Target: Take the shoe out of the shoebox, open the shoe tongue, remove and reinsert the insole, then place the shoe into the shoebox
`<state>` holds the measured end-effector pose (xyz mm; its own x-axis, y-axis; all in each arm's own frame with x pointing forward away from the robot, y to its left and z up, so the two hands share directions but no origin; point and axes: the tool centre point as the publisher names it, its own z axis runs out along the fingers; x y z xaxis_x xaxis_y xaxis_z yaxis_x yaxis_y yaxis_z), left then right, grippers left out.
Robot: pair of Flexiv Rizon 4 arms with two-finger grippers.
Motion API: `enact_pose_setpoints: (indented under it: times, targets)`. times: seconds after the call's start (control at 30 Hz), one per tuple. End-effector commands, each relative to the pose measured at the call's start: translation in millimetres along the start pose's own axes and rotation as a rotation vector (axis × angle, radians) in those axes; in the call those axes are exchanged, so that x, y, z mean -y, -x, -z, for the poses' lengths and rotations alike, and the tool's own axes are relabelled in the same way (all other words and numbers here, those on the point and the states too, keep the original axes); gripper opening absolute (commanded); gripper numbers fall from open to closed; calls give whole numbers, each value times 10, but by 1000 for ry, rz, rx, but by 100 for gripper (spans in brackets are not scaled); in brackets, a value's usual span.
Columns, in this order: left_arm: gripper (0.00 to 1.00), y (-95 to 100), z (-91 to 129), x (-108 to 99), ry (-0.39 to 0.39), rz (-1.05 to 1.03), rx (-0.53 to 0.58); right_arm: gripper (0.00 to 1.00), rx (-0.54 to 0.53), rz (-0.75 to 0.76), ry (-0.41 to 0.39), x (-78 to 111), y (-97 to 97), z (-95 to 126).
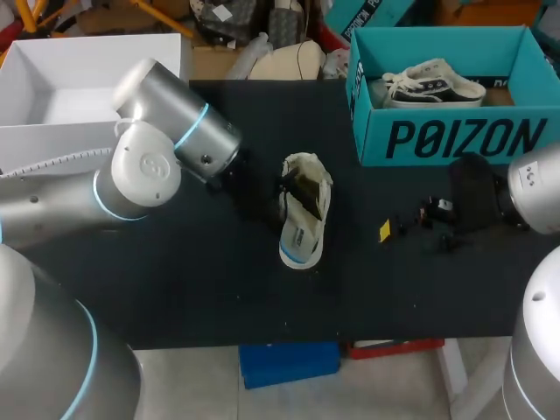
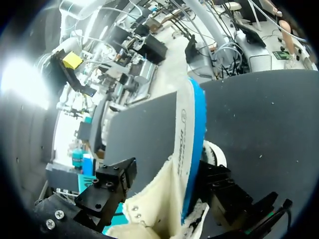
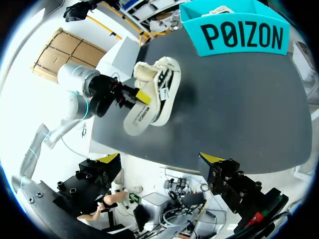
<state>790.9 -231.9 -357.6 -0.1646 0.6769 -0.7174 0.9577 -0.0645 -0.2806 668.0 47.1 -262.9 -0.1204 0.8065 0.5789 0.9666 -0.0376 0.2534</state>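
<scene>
Cream canvas shoe [image 1: 304, 214] upright on the black table [image 1: 192, 289], left claw [image 2: 164, 199] grasping it, right claw [image 3: 160, 162] released. Next, I reckon, the left one must open it up.

Shoe [image 1: 304, 210] left of shoebox [image 1: 455, 140]

You have a dark tabletop [image 1: 219, 293] carrying a teal shoebox [image 1: 455, 140] at its far right corner and a white shoe [image 1: 304, 214] upright near the middle.
</scene>
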Motion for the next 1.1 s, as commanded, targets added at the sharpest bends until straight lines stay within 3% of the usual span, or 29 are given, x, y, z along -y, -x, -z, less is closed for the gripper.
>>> enact_pose_setpoints:
  times: [0.03,0.13,0.23,0.33,0.37,0.4,0.6,1.1]
  targets:
    - [66,-5,192,243,5,-6,5,100,3,-1,0,3,-6,-3]
    - [48,0,224,329,-9,-11,7,100,3,-1,0,3,-6,-3]
    - [40,-22,239,406,-30,-16,-20,100,3,-1,0,3,-6,-3]
    - [27,-49,259,471,-48,-17,-34,100,3,-1,0,3,-6,-3]
    - [10,-62,269,483,-47,-16,-39,100,3,-1,0,3,-6,-3]
    - [0,-66,273,486,-48,-16,-41,100,3,-1,0,3,-6,-3]
    - [0,-117,249,430,-35,5,-34,100,3,-1,0,3,-6,-3]
    - [0,-142,66,-58,68,38,3,100,3,-1,0,3,-6,-3]
